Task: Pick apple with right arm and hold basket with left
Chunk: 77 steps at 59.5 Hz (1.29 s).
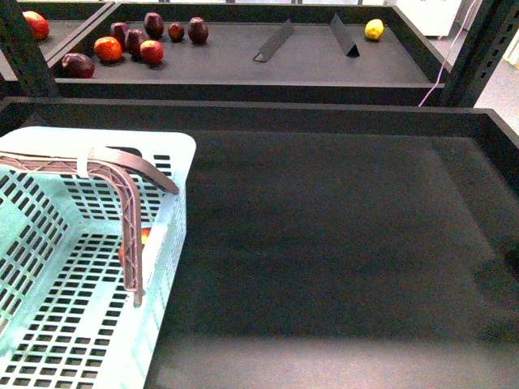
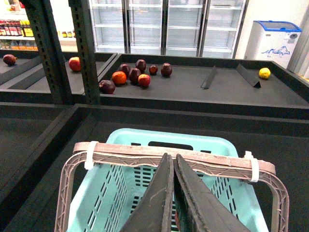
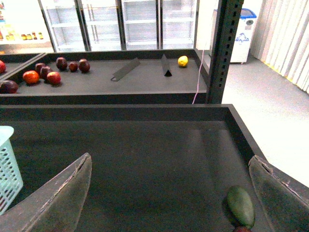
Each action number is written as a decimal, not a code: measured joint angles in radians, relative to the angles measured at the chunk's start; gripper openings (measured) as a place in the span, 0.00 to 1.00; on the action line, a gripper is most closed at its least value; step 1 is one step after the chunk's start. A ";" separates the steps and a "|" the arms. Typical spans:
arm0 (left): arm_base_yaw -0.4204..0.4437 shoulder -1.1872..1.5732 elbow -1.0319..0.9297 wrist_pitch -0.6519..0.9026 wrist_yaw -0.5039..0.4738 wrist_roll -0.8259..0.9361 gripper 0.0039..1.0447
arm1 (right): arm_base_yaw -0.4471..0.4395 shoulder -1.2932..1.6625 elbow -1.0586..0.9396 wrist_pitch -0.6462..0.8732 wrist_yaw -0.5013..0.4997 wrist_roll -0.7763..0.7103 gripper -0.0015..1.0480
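Black shelf tray (image 1: 340, 235) holds aqua basket (image 1: 174, 162); glass-door fridges (image 2: 166, 24) behind.

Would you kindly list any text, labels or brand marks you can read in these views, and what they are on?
None is readable.
Chest freezer: a blue graphic, no legible words.
Bottles on the shop shelf: labels too small and blurred.
Basket: no print visible.

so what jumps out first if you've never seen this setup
The aqua basket at the near left of the dark tray, brown handles raised, the left pincer closed at them. Behind it, a cluster of red fruit on the far shelf and one yellow fruit far right.
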 joint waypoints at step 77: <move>0.000 -0.477 0.000 -0.473 0.000 0.000 0.03 | 0.000 0.000 0.000 0.000 0.000 0.000 0.92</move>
